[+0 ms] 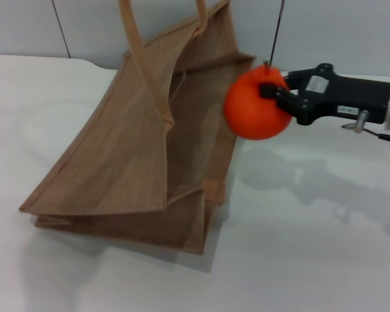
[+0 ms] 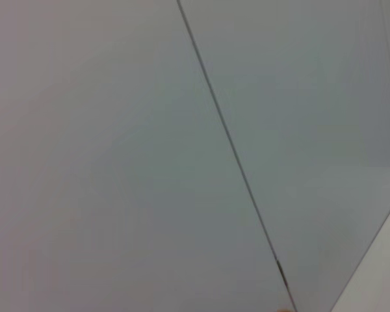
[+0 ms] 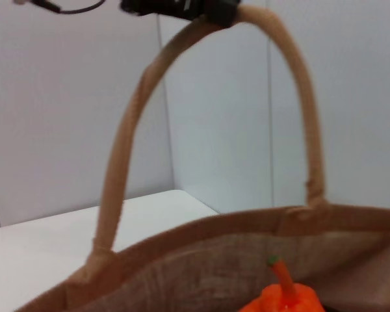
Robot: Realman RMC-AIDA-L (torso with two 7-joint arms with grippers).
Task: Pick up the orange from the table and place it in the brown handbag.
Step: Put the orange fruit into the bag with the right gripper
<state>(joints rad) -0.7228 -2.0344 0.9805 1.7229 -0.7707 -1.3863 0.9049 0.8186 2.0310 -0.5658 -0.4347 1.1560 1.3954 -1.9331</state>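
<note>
The orange is held in the air by my right gripper, which is shut on it from the right side. It hangs just beside the right rim of the brown handbag, which stands slanted and open on the white table. In the right wrist view the orange's top and stem show in front of the bag's near wall. The bag's handle loops up to a black gripper, my left one, which holds it at the top. The left wrist view shows mostly wall, with a corner of the table.
A grey panelled wall stands behind the table. The bag's handles run up out of the head view's top edge. Bare table lies in front of and to the right of the bag.
</note>
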